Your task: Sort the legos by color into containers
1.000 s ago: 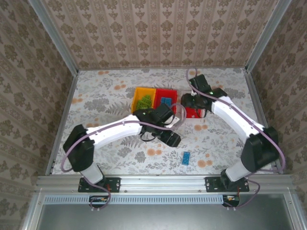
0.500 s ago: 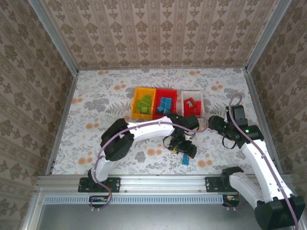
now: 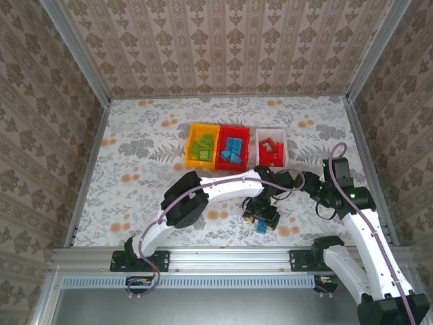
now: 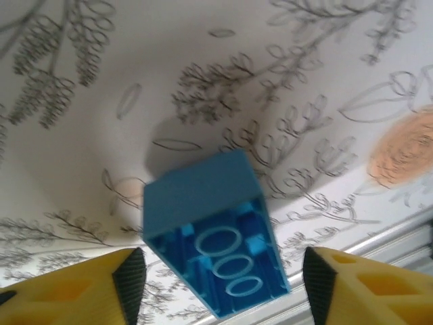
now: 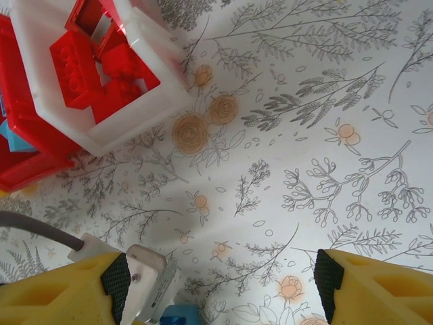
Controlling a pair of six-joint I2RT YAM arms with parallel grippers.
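Observation:
One blue lego lies on the table with its hollow underside toward the left wrist camera. My left gripper stands open astride it, with a gap between each pad and the brick. From above, that lego sits near the front edge under the left gripper. My right gripper hangs open and empty over bare table to the right. The containers stand in a row: an orange-yellow one with green legos, a red one with blue legos, a white one with red legos.
The white bin and the red bin's edge lie at the upper left of the right wrist view. Part of the left arm crosses its lower left. The metal front rail runs just below the blue lego.
The right arm has pulled back from the white bin to the right side of the table. The left gripper has moved forward and to the right, down over the blue lego.

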